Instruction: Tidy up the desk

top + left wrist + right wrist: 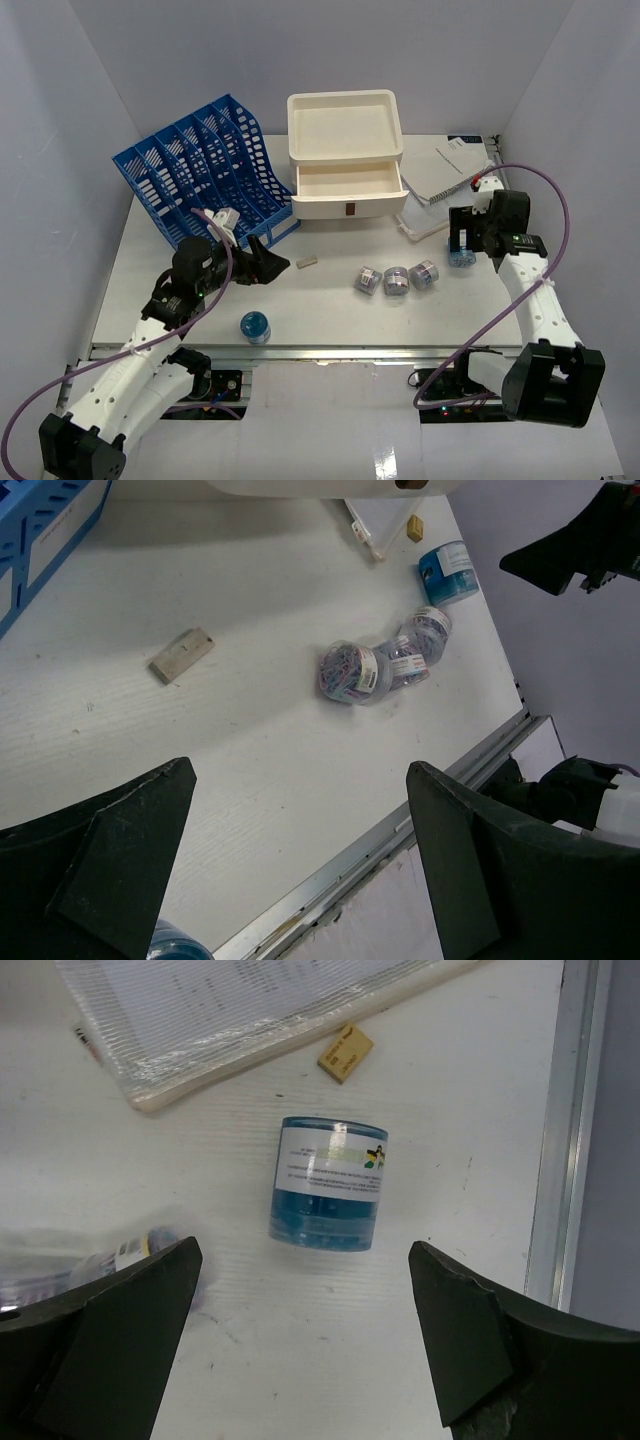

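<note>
Overall: the desk fills the floor of the enclosure. It is white and flat, with a silver rail along its near edge, just beyond the arm bases. Pale grey walls close it in on the left, far and right sides. Both wrist views show a matte white surface with fine ribbing and a few small scuffs.

Far left: blue file rack. Far centre: cream drawer box with one drawer pulled out toward the arms. Far right: papers in a clear sleeve, with a small tan block just beside its edge.

Mid-desk: three paper-clip jars touching in a row. A pale eraser-like block lies alone to their left. One blue jar sits near the rail, left of centre.

Left gripper: jaws wide apart with nothing between them, hovering over bare desk near the pale block.

Right gripper: jaws wide apart, holding nothing. A second blue jar lies on its side just ahead of the fingertips, untouched, with the rail to its right.
</note>
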Robot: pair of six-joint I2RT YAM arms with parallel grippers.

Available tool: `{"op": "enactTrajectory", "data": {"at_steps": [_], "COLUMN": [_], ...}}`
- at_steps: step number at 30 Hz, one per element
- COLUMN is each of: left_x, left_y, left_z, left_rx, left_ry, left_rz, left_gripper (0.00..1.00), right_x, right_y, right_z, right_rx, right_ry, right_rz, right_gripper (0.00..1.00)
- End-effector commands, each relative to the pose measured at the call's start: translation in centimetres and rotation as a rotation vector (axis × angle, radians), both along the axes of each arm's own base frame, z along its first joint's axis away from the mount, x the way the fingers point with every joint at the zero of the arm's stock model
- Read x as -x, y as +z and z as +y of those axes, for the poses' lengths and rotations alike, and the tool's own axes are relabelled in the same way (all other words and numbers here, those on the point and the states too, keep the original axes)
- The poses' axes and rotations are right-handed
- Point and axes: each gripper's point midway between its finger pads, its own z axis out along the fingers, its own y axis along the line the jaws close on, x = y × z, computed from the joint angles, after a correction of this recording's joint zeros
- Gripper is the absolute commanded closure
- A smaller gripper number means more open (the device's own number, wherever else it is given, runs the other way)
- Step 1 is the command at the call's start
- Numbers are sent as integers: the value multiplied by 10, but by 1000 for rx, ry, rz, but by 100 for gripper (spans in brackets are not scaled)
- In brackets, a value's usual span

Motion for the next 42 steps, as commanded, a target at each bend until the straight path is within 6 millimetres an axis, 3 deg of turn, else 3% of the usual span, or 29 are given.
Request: {"op": "enactTrajectory", "data": {"at_steps": [1,11,22,34,38,42], "left_x": [3,6,9,11,14,18], "left_y": [-2,-14,-24,-27,-31,-32], "left_z": [-5,-10,-23,-23,-21,-19], "left_rx": [29,32,76,69,58,58], "left_ry": [-28,-59,-119,-128,-128,-127], "left_rz": [5,49,123,130,132,132], "left_gripper": [2,2,2,2,2,2], "right_x": [-26,-44,-40,-34,-37,-38], "right_y": [-14,-57,-89,-114,-119,-115], "right_z": [-19,-26,-13,-6,-6,-4], "right_rx": [50,68,-4,-57,-68,-83], "right_ry": [-94,-97,-28,7,9,31], "right_rz": [-19,76,158,233,249,239], "right_gripper": [8,5,17,29,36,56]}}
